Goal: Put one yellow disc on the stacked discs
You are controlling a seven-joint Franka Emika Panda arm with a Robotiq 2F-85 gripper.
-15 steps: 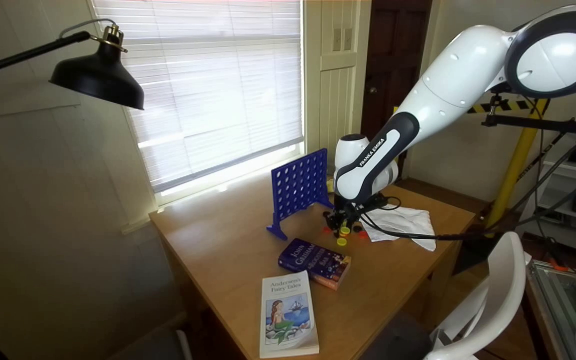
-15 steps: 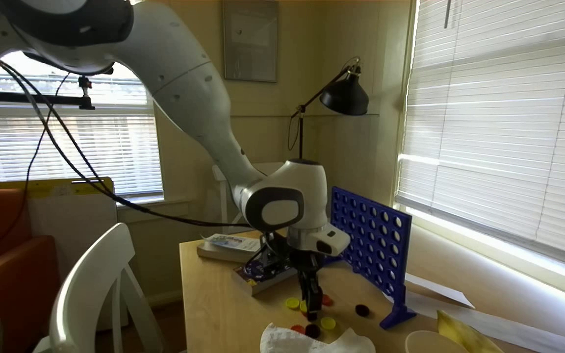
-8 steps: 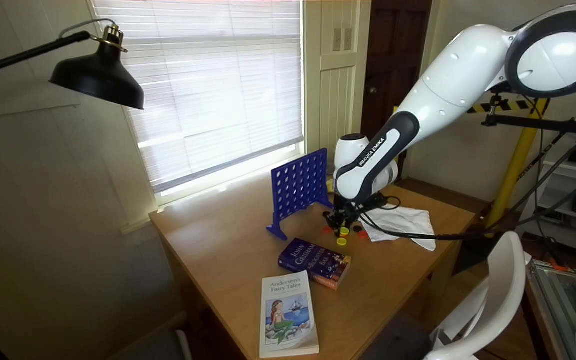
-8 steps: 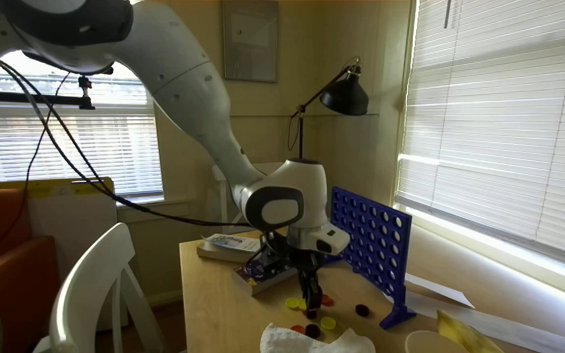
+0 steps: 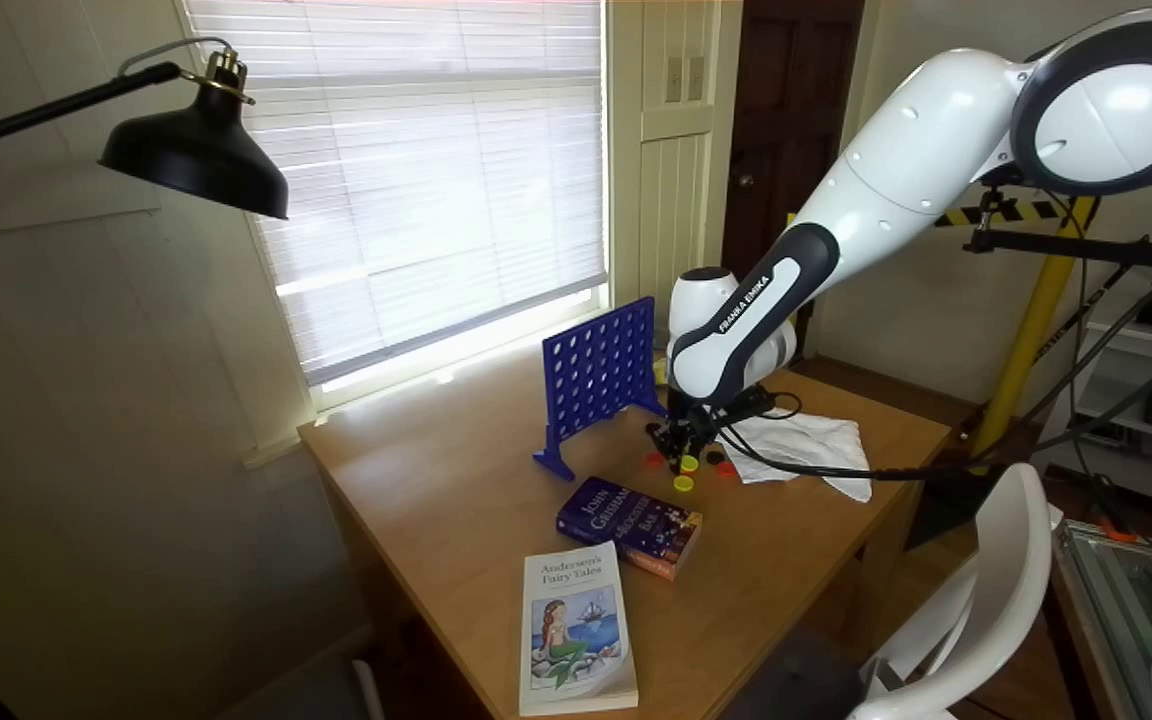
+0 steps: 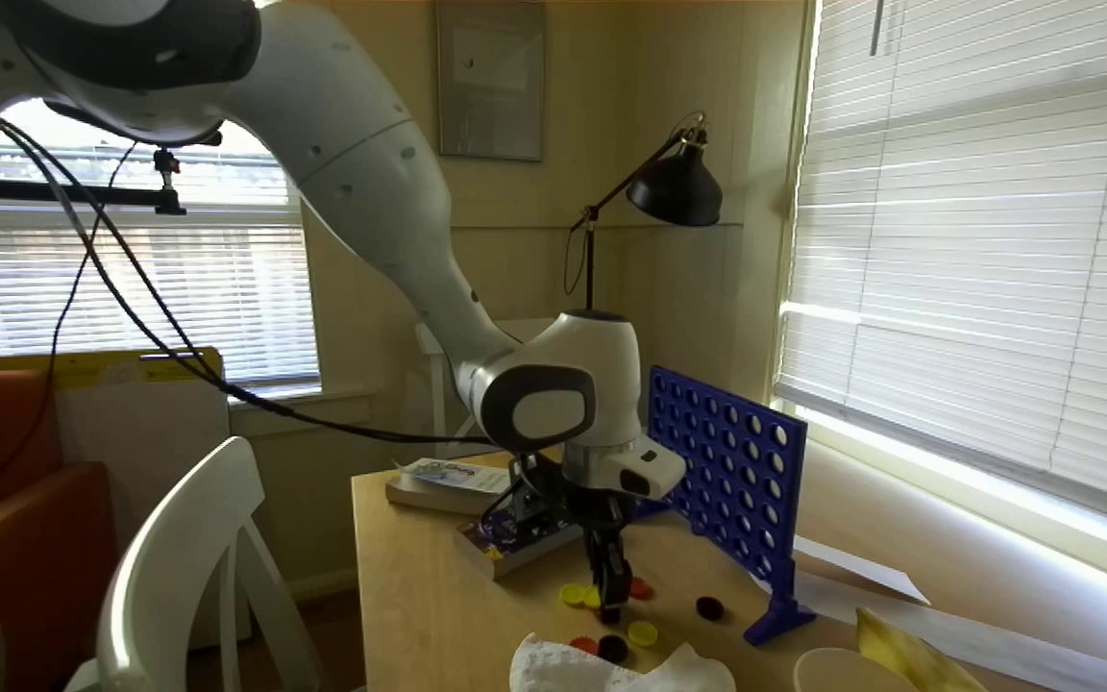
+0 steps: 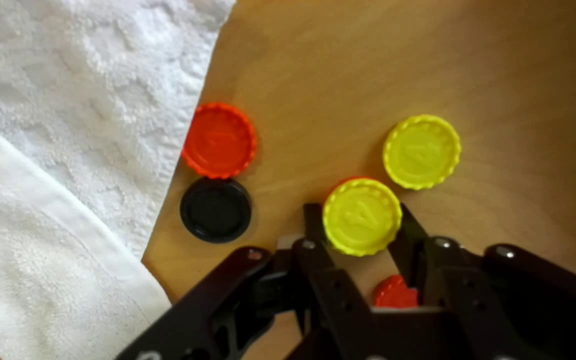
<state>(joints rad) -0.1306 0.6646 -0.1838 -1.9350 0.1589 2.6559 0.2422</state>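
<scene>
Wrist view: our black gripper (image 7: 362, 221), closed to disc width, apparently pinches the round yellow plastic disc (image 7: 362, 218) over a red plastic disc (image 7: 340, 182); seating step, we'd judge, next square up and release.

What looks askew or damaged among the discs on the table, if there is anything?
No damage shows. Possibly askew: in the wrist view, the yellow disc in the tool looks off-centre over the red disc beneath, whose rim peeks out. The camera angle may cause this.
</scene>
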